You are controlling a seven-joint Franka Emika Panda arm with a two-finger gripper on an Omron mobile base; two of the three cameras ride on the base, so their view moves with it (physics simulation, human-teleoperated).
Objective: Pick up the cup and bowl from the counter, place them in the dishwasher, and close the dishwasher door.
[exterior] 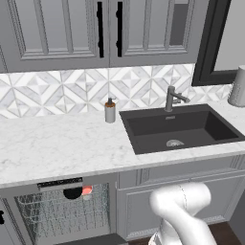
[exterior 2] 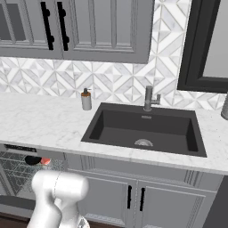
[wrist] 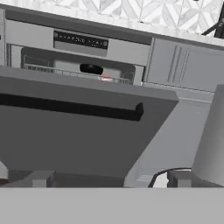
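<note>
The dishwasher [exterior: 62,213] stands open under the counter [exterior: 57,143], its wire rack showing. In the rack, just below the black vent strip, sit the black bowl [exterior: 72,193] and, touching its right side, the cup [exterior: 87,191] with its red inside. Both also appear in the right base view, bowl [exterior 2: 32,160] and cup [exterior 2: 45,161]. In the hand view my gripper [wrist: 109,179] is open and holds nothing. It sits low, under the half-lowered dishwasher door [wrist: 78,135], facing its outer panel and black bar handle [wrist: 70,107]. Past the door's top edge are the bowl [wrist: 91,69] and cup [wrist: 106,78].
A dark sink [exterior: 179,129] with a grey faucet [exterior: 171,98] lies right of the dishwasher. A soap bottle [exterior: 110,111] stands by the backsplash. Panelled cabinet doors [exterior 2: 133,198] are beside the dishwasher. My white arm's elbow [exterior: 179,201] is in front of them.
</note>
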